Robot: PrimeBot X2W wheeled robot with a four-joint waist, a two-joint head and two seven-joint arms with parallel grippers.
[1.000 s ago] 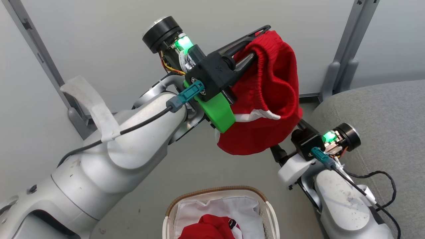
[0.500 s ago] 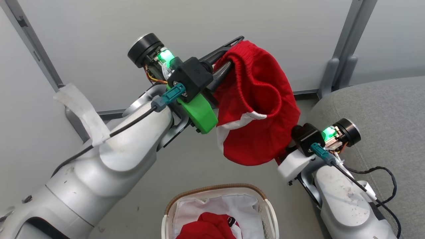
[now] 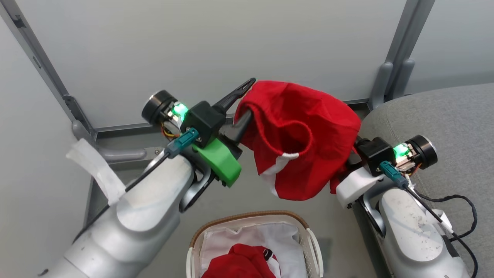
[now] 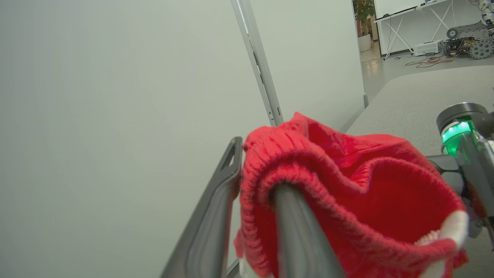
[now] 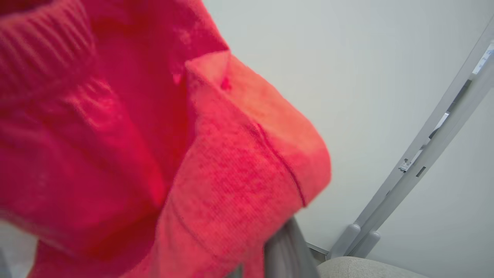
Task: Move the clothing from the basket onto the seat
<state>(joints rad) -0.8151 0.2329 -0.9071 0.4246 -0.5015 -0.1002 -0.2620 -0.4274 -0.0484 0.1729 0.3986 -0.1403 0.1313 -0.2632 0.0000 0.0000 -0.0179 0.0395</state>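
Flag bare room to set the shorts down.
Free: seat fabric from the wall post to the black cable; floor between the basket and the hanging shorts. Crowded: basket, with the jersey inside.

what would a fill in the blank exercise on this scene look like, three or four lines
1. The shorts held up in the air are ___ with white trim.
2. The basket on the floor has a ___ woven rim.
3. The grey seat stands on the robot's ___ side.
4. The basket holds ___ red garment.
Missing words: red; brown; right; one.
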